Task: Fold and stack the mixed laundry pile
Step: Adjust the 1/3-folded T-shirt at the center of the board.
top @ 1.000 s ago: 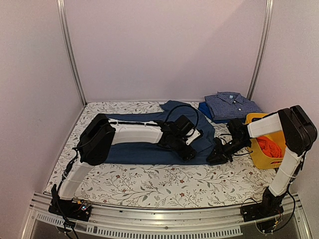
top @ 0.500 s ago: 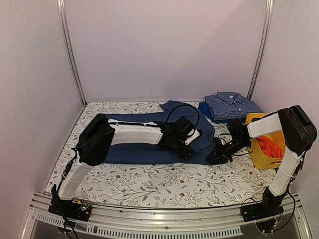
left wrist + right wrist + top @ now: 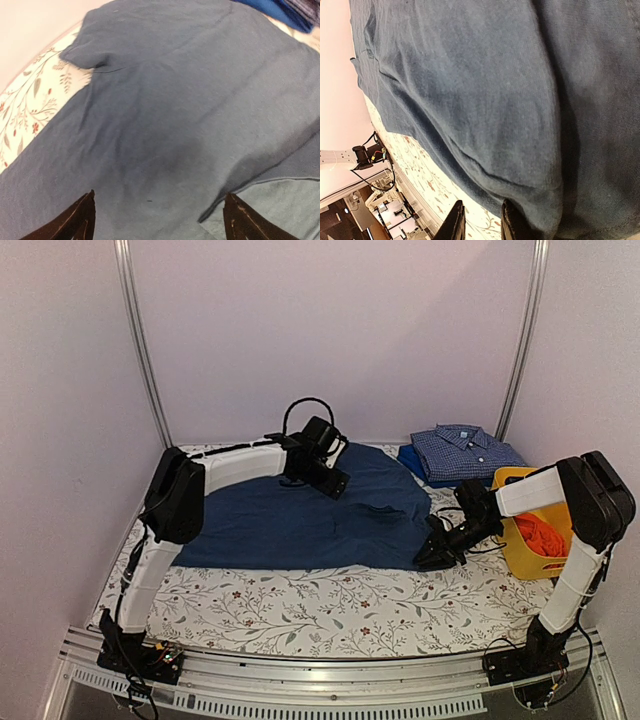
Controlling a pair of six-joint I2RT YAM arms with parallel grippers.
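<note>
left hand point(image 3: 322, 472) hangs released above the garment point(image 3: 290, 525); right hand point(image 3: 437, 554) at its corner, grip unclear. pinch the sleeve point(image 3: 85, 47) just ahead, fold inward.

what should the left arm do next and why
Probably lower the open left claw onto the far side of the dark blue garment and pinch it for a fold: the garment lies spread flat, and the claw hangs open above it, holding nothing.
</note>
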